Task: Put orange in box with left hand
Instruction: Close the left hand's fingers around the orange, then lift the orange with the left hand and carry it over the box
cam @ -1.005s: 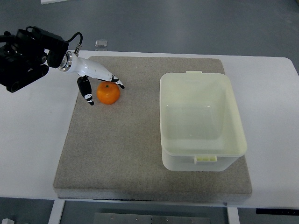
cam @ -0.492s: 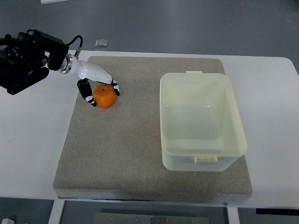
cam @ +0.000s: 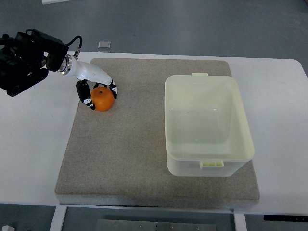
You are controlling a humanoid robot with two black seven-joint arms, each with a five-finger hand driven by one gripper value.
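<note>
Curling my left robot hand (cam: 94, 90) around the orange (cam: 103, 98), I am gripping it on the grey mat (cam: 144, 159); the pale yellow box (cam: 208, 126) is sitting well apart.

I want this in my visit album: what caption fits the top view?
Robot's left hand closes its fingers around a round orange on a grey mat, beside an empty pale-yellow plastic box.

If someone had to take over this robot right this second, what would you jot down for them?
Left hand: fingers closed around the orange at the mat's far left corner.
Right hand: not in view.
Box: pale yellow, open, empty, on the right side of the mat.
Done: orange grasped; I cannot tell whether it is off the mat yet.
Left: lift it, carry it right over the box, release it inside.
</note>
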